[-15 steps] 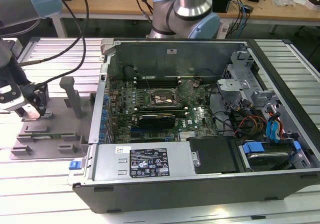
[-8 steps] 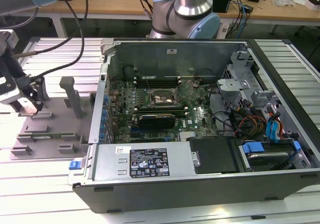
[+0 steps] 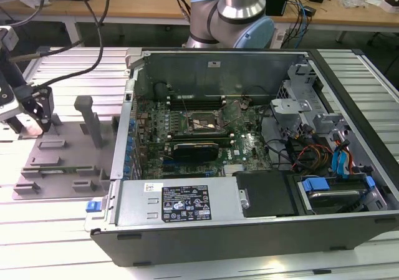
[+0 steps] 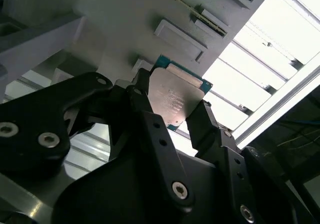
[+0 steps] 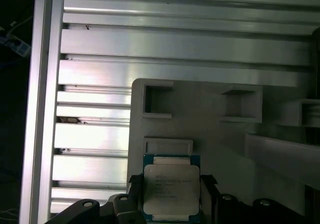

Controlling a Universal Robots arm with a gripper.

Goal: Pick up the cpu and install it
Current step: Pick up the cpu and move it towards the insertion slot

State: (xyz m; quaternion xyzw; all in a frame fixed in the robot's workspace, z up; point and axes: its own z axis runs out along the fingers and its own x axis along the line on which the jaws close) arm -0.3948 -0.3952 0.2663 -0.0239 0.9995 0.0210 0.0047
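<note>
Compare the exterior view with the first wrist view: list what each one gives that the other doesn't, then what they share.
Exterior view: the open computer case, its motherboard with the black socket frame, and the arm's blue-grey joint behind the case.
First wrist view: the cpu up close, with its silvery top and blue-green rim, clamped at two opposite edges by the gripper, next to a raised block of the tray.
Shared: the grey tray, the ribbed aluminium table under it, and the gripper at the tray, at the exterior view's left.
</note>
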